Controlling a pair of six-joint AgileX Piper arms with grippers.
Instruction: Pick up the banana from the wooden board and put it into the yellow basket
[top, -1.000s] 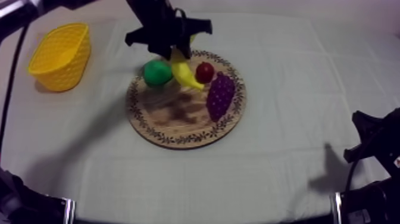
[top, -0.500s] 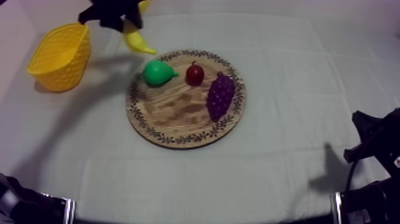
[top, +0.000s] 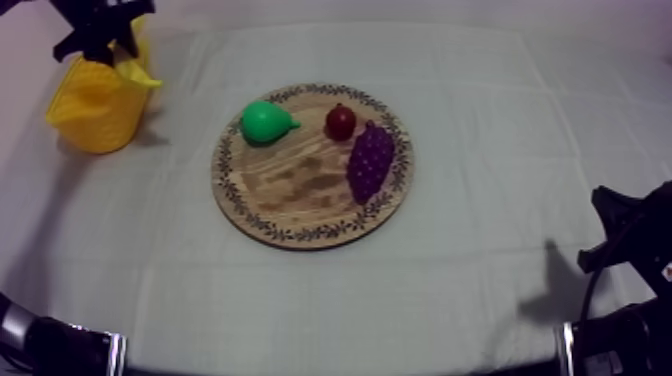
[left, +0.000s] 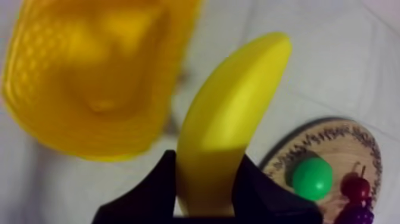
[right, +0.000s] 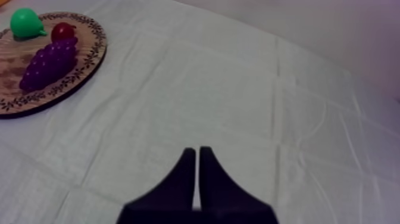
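Left claw (left: 206, 171) grips banana (left: 229, 113) at yellow basket (left: 89, 77) edge.

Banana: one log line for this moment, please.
left gripper: shut on banana | banana: held at yellow basket rim, not in | right gripper: shut | wooden board: pear, grapes, small red fruit

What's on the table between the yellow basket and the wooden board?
Nothing: the top view shows bare cloth between the yellow basket and the wooden board. The banana hangs in the left end effector at the basket's rim.
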